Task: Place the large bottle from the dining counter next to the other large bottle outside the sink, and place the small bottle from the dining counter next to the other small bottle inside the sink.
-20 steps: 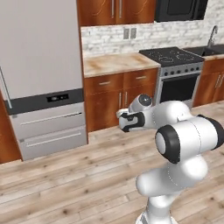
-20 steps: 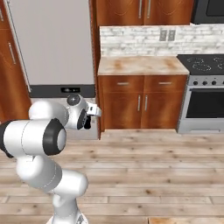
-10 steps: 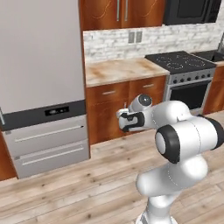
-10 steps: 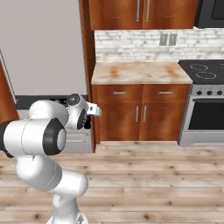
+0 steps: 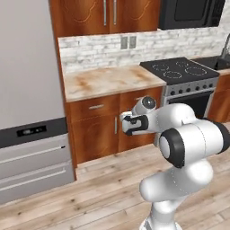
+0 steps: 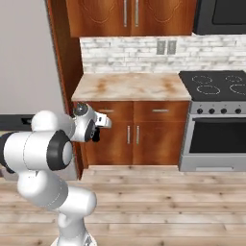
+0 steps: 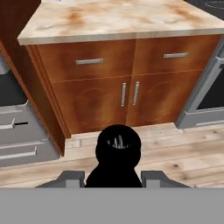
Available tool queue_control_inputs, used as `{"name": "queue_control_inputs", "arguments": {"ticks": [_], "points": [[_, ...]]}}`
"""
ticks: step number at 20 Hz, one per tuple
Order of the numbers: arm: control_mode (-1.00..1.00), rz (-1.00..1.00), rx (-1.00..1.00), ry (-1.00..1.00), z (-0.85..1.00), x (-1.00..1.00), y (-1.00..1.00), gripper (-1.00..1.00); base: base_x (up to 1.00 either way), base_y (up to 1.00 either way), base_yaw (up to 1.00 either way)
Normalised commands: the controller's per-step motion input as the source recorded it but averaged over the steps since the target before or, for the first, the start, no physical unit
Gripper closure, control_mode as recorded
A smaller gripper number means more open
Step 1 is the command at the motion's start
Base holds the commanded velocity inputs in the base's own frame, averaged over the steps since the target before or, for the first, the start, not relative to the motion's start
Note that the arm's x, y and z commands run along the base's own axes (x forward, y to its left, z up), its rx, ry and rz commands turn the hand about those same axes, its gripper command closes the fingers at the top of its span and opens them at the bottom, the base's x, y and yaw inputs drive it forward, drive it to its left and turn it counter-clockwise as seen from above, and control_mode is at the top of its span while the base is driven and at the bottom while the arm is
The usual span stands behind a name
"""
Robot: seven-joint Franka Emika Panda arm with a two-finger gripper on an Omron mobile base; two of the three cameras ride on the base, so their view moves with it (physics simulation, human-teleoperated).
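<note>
Since the earlier frames the whole scene has slid across both base views: the base has driven, bringing the stove (image 5: 182, 72) further into the picture and pushing the refrigerator (image 5: 27, 103) toward the edge. Arm posture relative to the base is unchanged, folded in front of the body at cabinet height.

Hand (image 7: 114, 181) is closed on a black object: in the hand view a round, dark, glossy top with a small highlight, the small bottle (image 7: 118, 146), sits between the two grey fingers (image 7: 70, 178) and touches both. In the left base view the hand (image 5: 130, 125) shows as a dark block at the end of the white wrist, and in the right base view the hand (image 6: 97, 129) points toward the cabinet; the held item is too dark and small in these two views to distinguish from the hand itself.

Ahead of the hand stands a beige marble countertop (image 7: 122, 19) over wooden cabinet doors (image 7: 109, 100) with steel handles. The stove adjoins it on one side, the refrigerator on the other. A black microwave (image 5: 191, 13) hangs above the stove. A tap (image 5: 224, 45) is just visible at the far edge of the left base view. Floor (image 6: 168, 202) is pale wood plank.
</note>
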Motion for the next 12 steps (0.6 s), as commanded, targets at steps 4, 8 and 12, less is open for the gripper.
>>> {"name": "queue_control_inputs", "arguments": {"ticks": [4,8,12], "points": [[1.0,0.0,0.0,0.0,0.0,0.0,0.0,1.0,0.72,-0.67,0.0],[1.0,0.0,0.0,0.0,0.0,0.0,0.0,1.0,0.75,-0.67,0.0],[1.0,0.0,0.0,0.0,0.0,0.0,0.0,1.0,0.64,-0.68,0.0]]}}
